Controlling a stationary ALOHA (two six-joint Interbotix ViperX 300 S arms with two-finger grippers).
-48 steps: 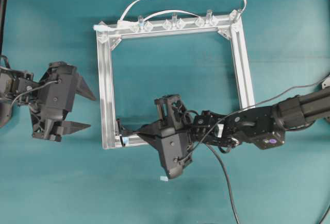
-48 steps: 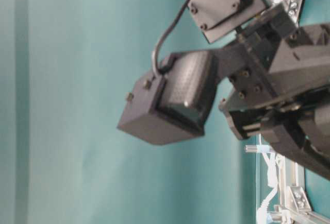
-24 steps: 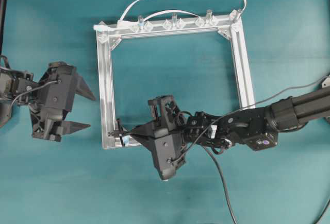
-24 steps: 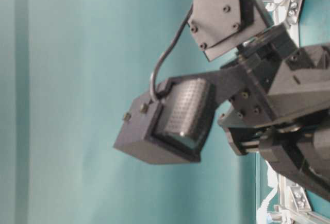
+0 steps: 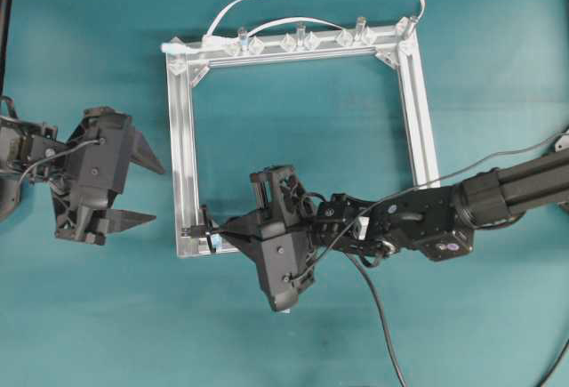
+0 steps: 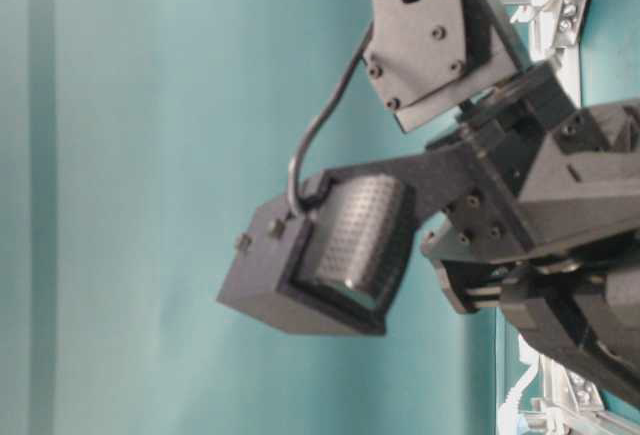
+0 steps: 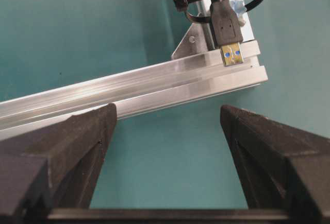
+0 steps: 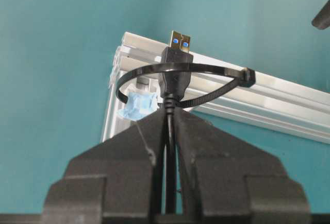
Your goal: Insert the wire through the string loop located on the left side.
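Just ahead of the right hand point(image 8: 170, 118), clenched on the wire point(image 8: 175, 72), the plug already pokes through the string loop point(image 8: 206, 85), so push straight onward while the left hand point(image 7: 165, 157) waits released nearby.

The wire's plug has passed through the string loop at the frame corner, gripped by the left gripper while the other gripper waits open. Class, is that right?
Not quite: the right gripper grips the wire, as the right wrist view shows. Its plug is through the string loop at the frame corner, and the left gripper waits open.
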